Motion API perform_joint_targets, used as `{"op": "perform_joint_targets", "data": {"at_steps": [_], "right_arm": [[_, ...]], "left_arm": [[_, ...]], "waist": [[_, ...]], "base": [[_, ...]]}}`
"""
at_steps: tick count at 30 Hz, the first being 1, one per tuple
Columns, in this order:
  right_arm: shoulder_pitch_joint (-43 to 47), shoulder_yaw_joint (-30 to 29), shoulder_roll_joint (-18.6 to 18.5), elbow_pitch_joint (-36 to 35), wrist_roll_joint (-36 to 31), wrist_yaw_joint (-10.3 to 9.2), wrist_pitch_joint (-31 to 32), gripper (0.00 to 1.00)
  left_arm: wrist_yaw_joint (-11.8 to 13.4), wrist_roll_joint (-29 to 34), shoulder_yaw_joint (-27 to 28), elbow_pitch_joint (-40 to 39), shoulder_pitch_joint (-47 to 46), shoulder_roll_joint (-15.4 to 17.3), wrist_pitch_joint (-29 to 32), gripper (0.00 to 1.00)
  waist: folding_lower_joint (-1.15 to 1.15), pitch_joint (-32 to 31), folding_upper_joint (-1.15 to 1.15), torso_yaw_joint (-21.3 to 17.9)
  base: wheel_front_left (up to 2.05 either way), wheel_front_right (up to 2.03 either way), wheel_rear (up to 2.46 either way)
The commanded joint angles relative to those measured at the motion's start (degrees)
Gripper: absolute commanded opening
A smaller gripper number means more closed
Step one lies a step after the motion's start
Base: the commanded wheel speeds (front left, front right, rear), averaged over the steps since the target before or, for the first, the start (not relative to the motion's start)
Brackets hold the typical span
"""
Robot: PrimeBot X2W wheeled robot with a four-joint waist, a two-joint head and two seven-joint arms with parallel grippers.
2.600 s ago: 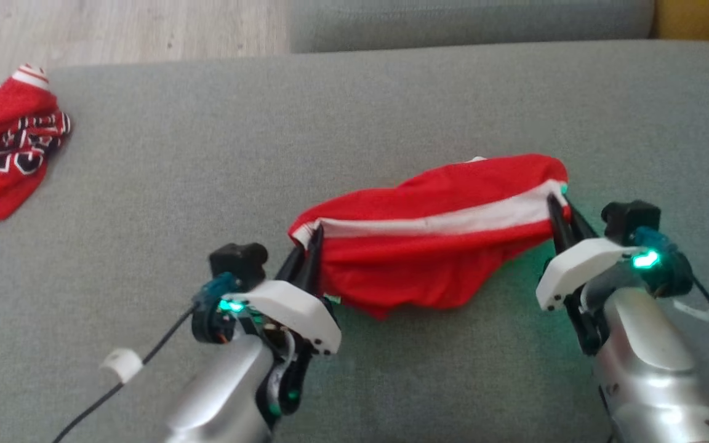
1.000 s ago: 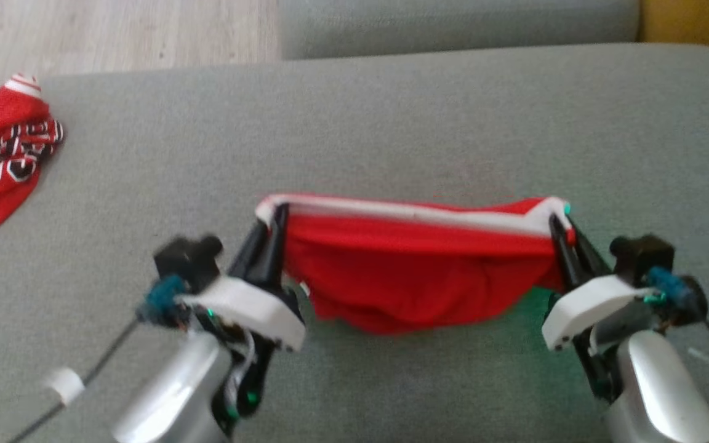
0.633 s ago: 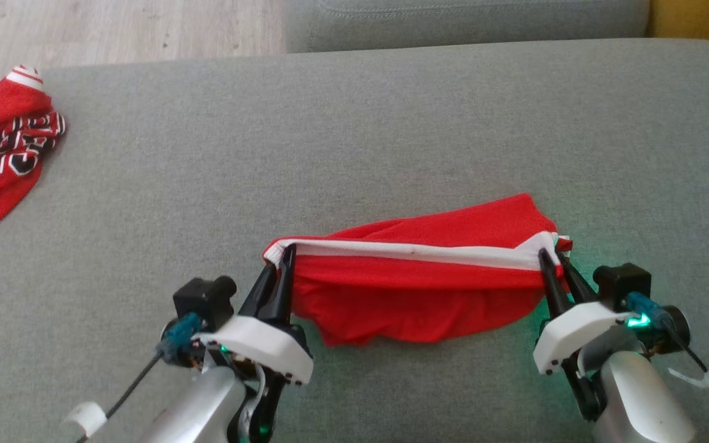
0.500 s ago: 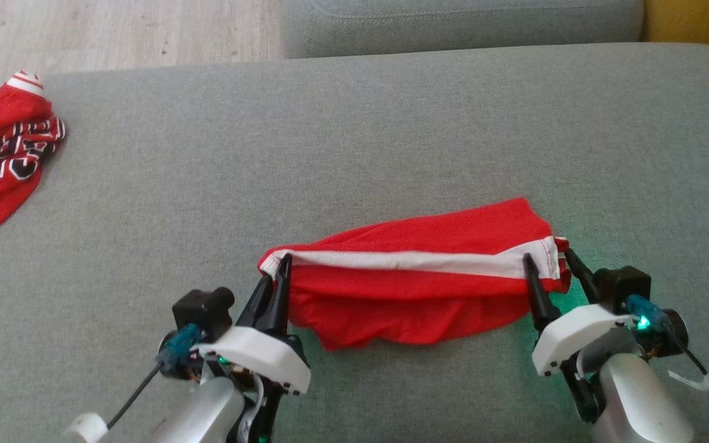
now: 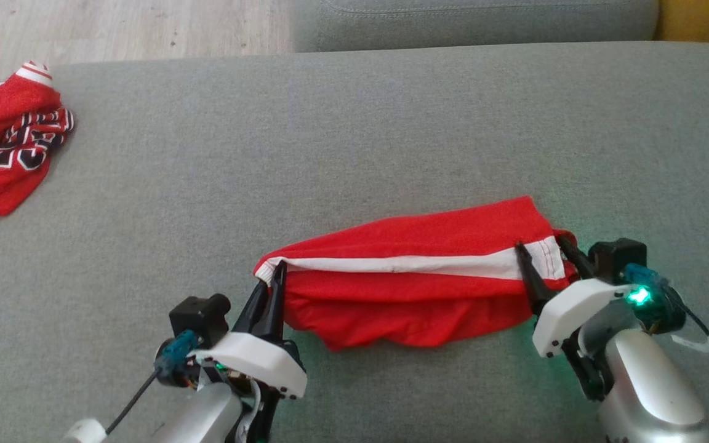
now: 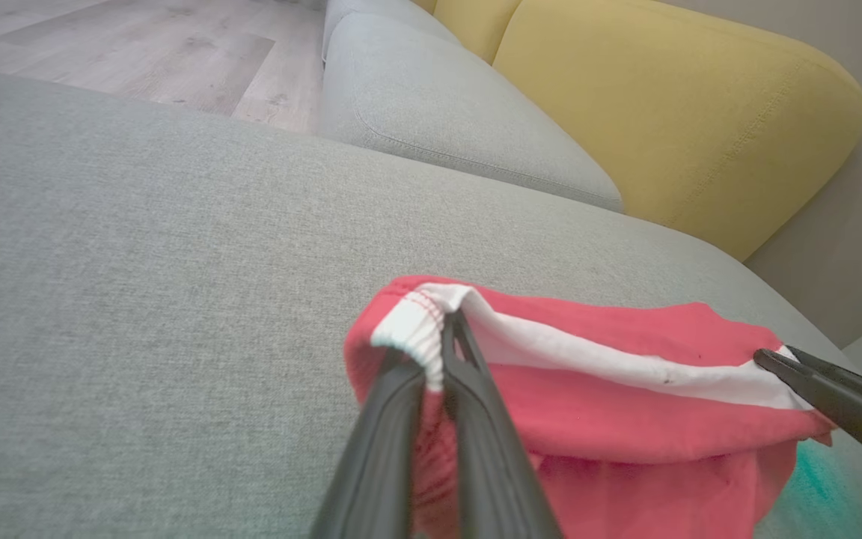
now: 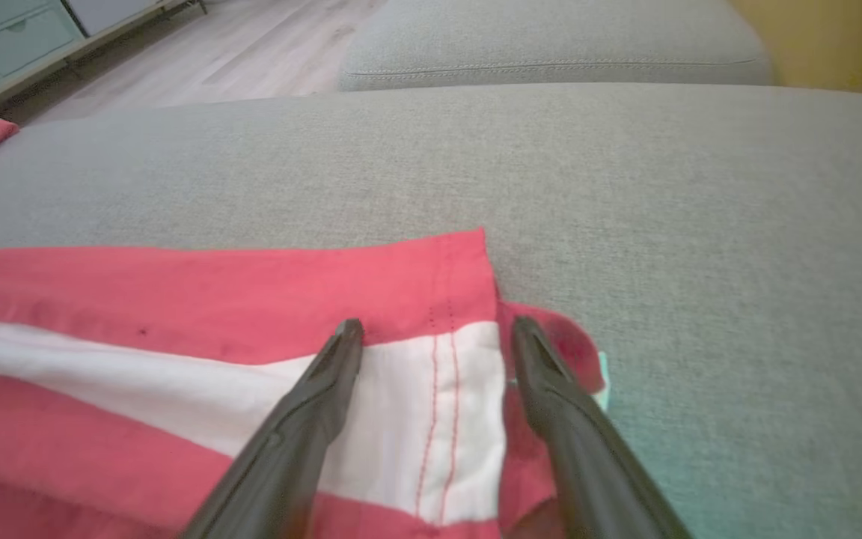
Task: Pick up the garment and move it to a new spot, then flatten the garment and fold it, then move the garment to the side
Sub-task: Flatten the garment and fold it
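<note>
The garment (image 5: 416, 289) is red with a white band and lies bunched lengthwise on the grey cushion (image 5: 354, 141). At its left end my left gripper (image 5: 276, 269) is shut on the white band, which shows pinched between the dark fingers in the left wrist view (image 6: 446, 329). My right gripper (image 5: 540, 247) stands open at the garment's right end, its two fingers astride the white band (image 7: 401, 404) with the cloth lying loose between them. The right gripper (image 6: 775, 359) also shows at the right edge of the left wrist view.
A second red jersey (image 5: 4, 154) with black and white lettering lies crumpled at the cushion's far left edge. A grey back cushion (image 5: 471, 24) runs along the far side, with yellow cushions (image 6: 670, 112) beyond. Wooden floor (image 5: 114, 27) lies past the far left corner.
My right gripper has opened and let go of the garment's right end, which now rests on the cushion. Both arms lowered the garment toward me beforehand. The left gripper keeps its hold.
</note>
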Motion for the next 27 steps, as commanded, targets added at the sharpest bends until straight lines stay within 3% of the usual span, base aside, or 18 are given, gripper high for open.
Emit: {"op": "perform_joint_targets", "data": {"at_steps": [1,12,27], "right_arm": [[-1.7,2.5,-0.8,-2.8,1.6,0.37,0.6,1.0],[1.8,7.6,-3.1,-11.4,6.8,0.37,5.0,1.0],[11.1,6.5,-2.3,-26.8,3.0,0.37,10.3,1.0]], "left_arm": [[-0.3,-0.1,1.7,-1.3,-1.8,0.3,-0.7,0.0],[-0.1,-0.3,1.8,-0.9,-2.0,0.5,-1.0,0.0],[0.1,-0.8,1.9,-1.3,-2.1,0.9,-1.1,0.0]], "waist": [[0.0,0.0,0.0,0.2],[0.0,-0.2,0.0,0.1],[0.0,-0.3,0.0,-0.6]], "base": [[0.0,0.0,0.0],[0.0,0.0,0.0],[0.0,0.0,0.0]]}}
